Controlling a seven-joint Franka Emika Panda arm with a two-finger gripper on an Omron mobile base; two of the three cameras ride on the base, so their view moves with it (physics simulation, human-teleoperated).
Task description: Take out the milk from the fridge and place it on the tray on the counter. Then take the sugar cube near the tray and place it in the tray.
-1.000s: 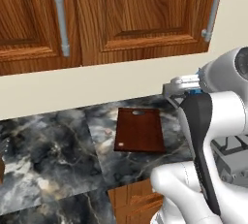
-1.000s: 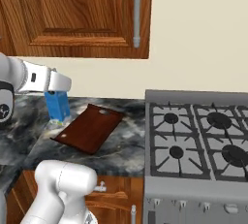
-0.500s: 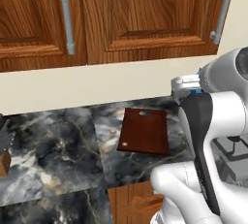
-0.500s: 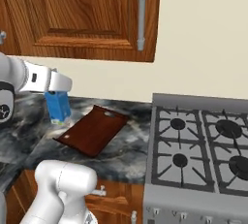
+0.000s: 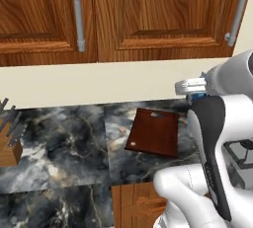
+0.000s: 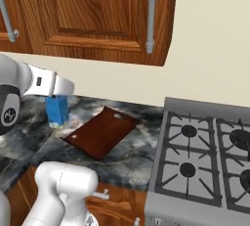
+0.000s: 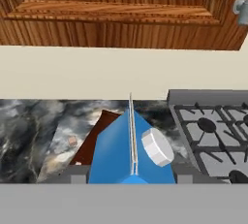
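My gripper (image 6: 57,98) is shut on the milk (image 6: 57,111), a blue carton with a gable top. It holds the carton upright in the air, on my side of the tray (image 6: 101,132). In the hand view the milk (image 7: 127,152) and its white cap sit between the fingertips (image 7: 80,173), with the tray (image 7: 94,138) lying behind it. In the left base view a sliver of the milk (image 5: 198,95) shows behind my arm, right of the tray (image 5: 154,132). A small pale sugar cube (image 7: 72,141) lies on the black marble counter (image 7: 29,126) beside the tray's left edge. The fridge is out of view.
A gas stove (image 6: 205,151) adjoins the counter (image 6: 132,154) to the right of the tray. A knife block (image 5: 9,140) stands at the far left of the counter (image 5: 64,143). Wooden wall cabinets (image 5: 123,15) with grey handles hang above, and drawers sit below the counter front.
Both base views have shifted: the tray and stove sit further right in the picture, so the camera has moved. The gripper holds the milk just as before.
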